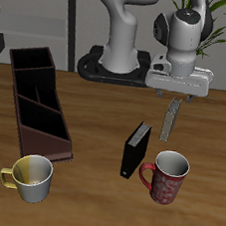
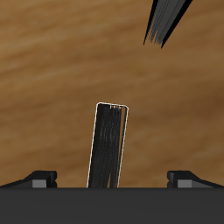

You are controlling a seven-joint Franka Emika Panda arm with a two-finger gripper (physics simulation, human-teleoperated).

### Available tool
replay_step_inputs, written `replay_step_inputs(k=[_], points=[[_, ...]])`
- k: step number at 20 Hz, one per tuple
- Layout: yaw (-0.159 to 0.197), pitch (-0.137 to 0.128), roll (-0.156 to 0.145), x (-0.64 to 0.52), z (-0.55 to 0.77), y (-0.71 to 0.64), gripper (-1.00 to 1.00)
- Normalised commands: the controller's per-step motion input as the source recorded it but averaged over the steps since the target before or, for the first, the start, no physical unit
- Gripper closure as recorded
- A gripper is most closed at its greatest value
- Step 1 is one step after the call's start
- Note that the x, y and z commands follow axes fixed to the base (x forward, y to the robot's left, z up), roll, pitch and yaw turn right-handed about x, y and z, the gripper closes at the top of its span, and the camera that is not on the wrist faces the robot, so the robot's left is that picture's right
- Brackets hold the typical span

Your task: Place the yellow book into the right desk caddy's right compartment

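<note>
The yellow book (image 1: 169,119), thin with a grey speckled cover, stands upright on the table behind the red mug. In the wrist view I see its top edge (image 2: 108,144) end-on. My gripper (image 1: 174,96) hangs directly over it, open; its fingertips (image 2: 39,178) sit wide apart on either side of the book without touching it. The dark brown desk caddy (image 1: 55,128) lies at the other side of the table, with its short squarish end cell (image 1: 29,59) at the far end.
A thicker black book (image 1: 133,151) stands just in front of the yellow book and shows in the wrist view (image 2: 165,19). A red mug (image 1: 165,177) stands beside the black book. A yellow mug (image 1: 31,177) stands near the caddy's front end.
</note>
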Motion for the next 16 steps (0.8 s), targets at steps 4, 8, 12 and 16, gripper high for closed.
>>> replay_step_inputs(k=[4, 8, 12, 16], points=[[0.022, 0.022, 0.033, -0.06, -0.25, 0.11, -1.00], [0.028, 0.017, -0.001, 0.02, -0.21, -0.03, -1.00], [0.014, 0.032, -0.005, 0.07, -0.20, -0.09, -1.00], [0.018, 0.063, 0.008, -0.02, -0.37, 0.01, -1.00]])
